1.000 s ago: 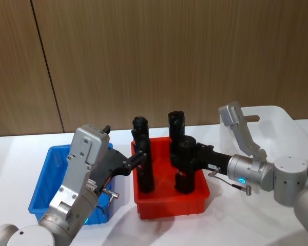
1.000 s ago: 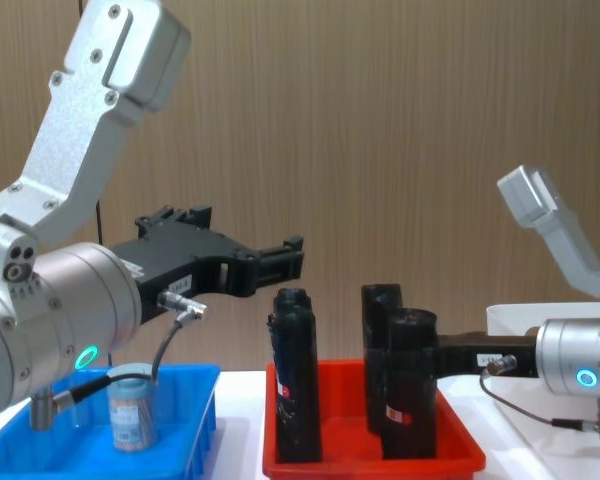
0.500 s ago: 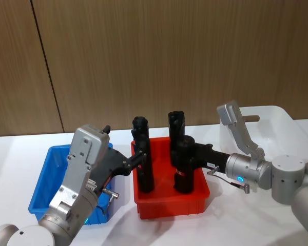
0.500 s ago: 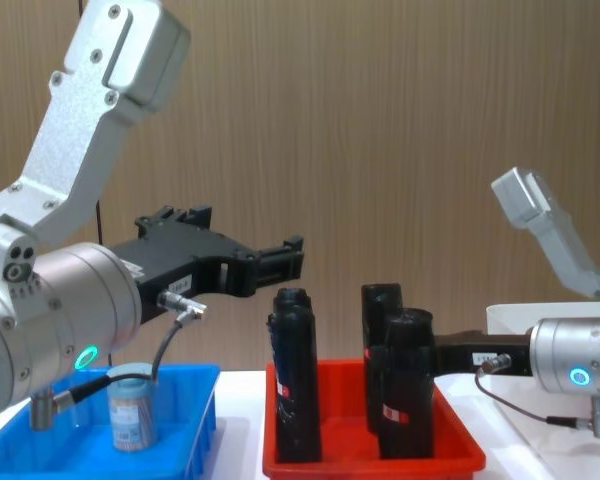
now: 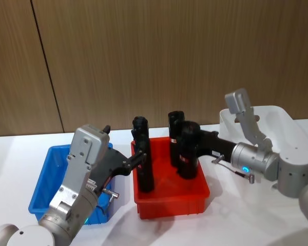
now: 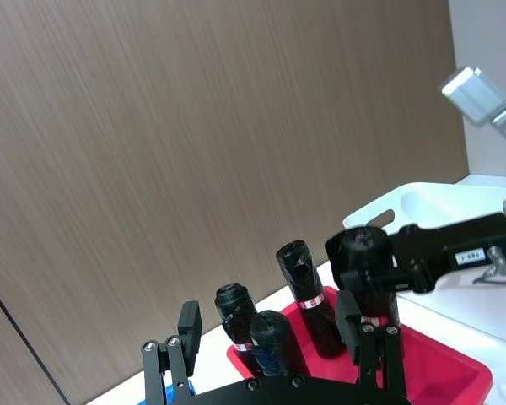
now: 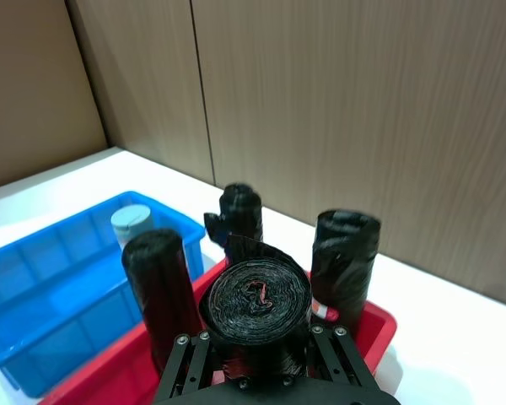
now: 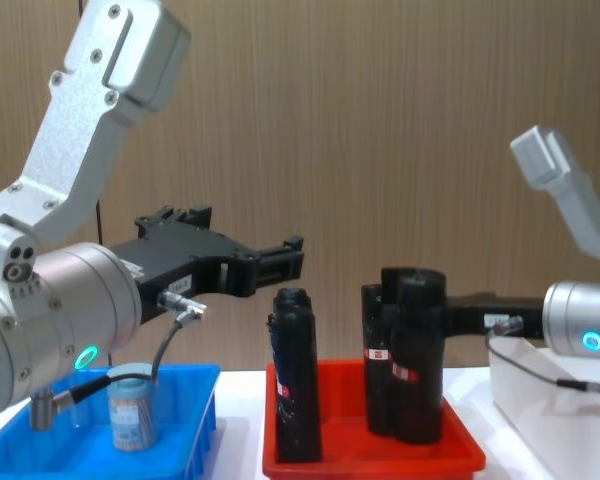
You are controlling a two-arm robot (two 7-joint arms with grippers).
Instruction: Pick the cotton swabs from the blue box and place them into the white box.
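Observation:
One jar of cotton swabs [image 8: 132, 410] with a pale lid stands in the blue box [image 8: 196, 402] at the left; the right wrist view shows the jar [image 7: 132, 226] in the blue box [image 7: 42, 278] too. My left gripper [image 8: 288, 256] hangs open above the gap between the blue box [image 5: 43, 177] and the red tray, holding nothing. My right gripper [image 5: 196, 146] is shut on a black cylinder [image 5: 187, 154], held upright just above the red tray's floor. The white box [image 5: 280, 125] stands at the far right, behind my right arm.
The red tray [image 5: 169, 205] sits between the two boxes and holds other tall black cylinders [image 5: 142, 166], one right beside my left fingertips. A wooden wall closes the back. White table surface lies bare in front of the trays.
My right gripper has lifted the black cylinder slightly within the red tray. The left arm has stayed still.

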